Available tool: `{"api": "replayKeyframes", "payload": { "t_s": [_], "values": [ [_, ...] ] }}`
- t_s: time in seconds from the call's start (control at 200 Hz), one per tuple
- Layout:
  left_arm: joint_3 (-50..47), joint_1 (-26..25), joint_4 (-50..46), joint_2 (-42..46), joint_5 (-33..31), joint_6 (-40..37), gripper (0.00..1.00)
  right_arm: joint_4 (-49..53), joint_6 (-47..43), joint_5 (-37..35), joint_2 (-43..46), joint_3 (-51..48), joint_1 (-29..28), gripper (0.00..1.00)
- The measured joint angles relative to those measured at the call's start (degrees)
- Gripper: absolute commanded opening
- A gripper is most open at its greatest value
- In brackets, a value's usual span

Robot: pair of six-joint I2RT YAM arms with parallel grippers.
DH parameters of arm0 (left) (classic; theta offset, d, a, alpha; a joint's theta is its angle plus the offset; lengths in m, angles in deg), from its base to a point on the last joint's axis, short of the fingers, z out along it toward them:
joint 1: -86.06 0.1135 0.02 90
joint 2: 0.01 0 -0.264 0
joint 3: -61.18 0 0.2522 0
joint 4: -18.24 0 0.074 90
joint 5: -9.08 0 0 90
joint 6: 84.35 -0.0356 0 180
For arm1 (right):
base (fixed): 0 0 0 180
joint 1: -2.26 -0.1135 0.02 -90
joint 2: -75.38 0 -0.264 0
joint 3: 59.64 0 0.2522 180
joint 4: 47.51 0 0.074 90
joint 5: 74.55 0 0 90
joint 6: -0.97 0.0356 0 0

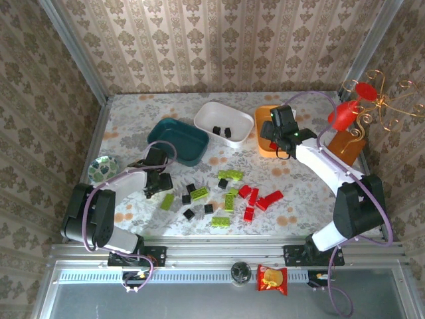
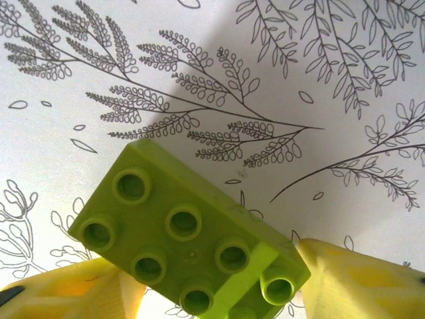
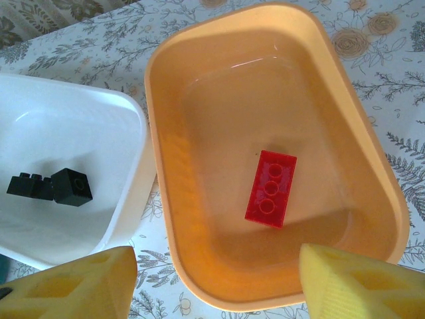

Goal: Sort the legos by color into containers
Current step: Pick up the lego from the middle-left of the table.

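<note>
The lime-green brick [image 2: 189, 242] lies flat, studs up, on the left part of the surface [image 1: 299, 193], not far from its near edge. It is right under the left tool [image 2: 209, 266], whose fingers are spread wide to either side of it and hold nothing. The brick's long axis, four studs by two, slants across the line on which the fingers close. A squeeze from here would likely catch opposite corners, so a turn of the wrist looks wise first. The left arm is plainly the nearer one. The teal tray [image 1: 178, 141], bare and the likely home for green, sits beyond the tool toward the far edge. Beside it is the white tray [image 1: 232, 114] with two black pieces [image 3: 52, 186]. Next is the orange tray [image 3: 199, 100] with one red brick [image 3: 271, 189], and the right tool [image 3: 218, 259] hangs over it, wide and empty. That makes three trays. Loose on the middle of the surface I count six green bricks [image 1: 230, 175] including this one, five red bricks [image 1: 262, 204] and five black cubes [image 1: 189, 213]. They are small and bunched from overhead, so each tally may be off by one.
</note>
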Motion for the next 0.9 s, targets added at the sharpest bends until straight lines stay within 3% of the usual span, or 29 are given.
{"api": "replayKeyframes", "payload": {
  "t_s": [0.105, 0.2, 0.355, 0.9],
  "values": [
    [0.3, -0.3, 0.4, -0.7, -0.5, -1.4, 0.8, 0.0, 0.0, 0.2, 0.0, 0.0, 0.0, 0.67],
    [0.7, -0.8, 1.4, -1.2, -1.3, -1.7, 0.82, -0.2, 0.0, 0.7, 0.0, 0.0, 0.0, 0.67],
    [1.0, -1.6, 2.4, -1.6, -2.2, -2.4, 0.61, -0.9, 0.1, 1.3, 0.0, 0.0, 0.0, 0.67],
    [0.4, -4.3, 11.9, -2.4, -5.9, -4.9, 0.32, -1.6, 0.2, 1.6, 0.0, -0.5, 0.0, 0.67]
  ]
}}
